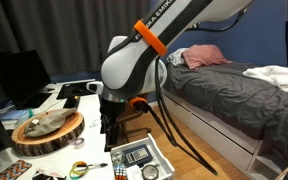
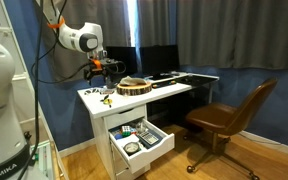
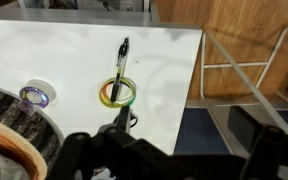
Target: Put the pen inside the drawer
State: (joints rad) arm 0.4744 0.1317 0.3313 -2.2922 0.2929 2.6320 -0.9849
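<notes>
The pen (image 3: pixel 121 66) is a thin dark stick lying on the white desk top, its near end resting across the yellow-green tape ring (image 3: pixel 117 93). The drawer (image 1: pixel 165 155) is pulled open below the desk and shows in both exterior views (image 2: pixel 152 148); it holds a dark calculator (image 1: pixel 136 155) and small items. My gripper (image 3: pixel 182 126) hangs above the desk (image 1: pixel 109 124), near the desk's edge and short of the pen. Its dark fingers are spread apart with nothing between them. In an exterior view it is above the desk's left part (image 2: pixel 101 70).
A round wooden slab (image 1: pixel 47 131) carrying objects sits on the desk beside the gripper. A clear tape roll (image 3: pixel 36 95) lies beside the ring. Monitors (image 1: pixel 19 75) stand at the desk's back. A bed (image 1: pixel 224 85) and a brown office chair (image 2: pixel 229 115) stand nearby.
</notes>
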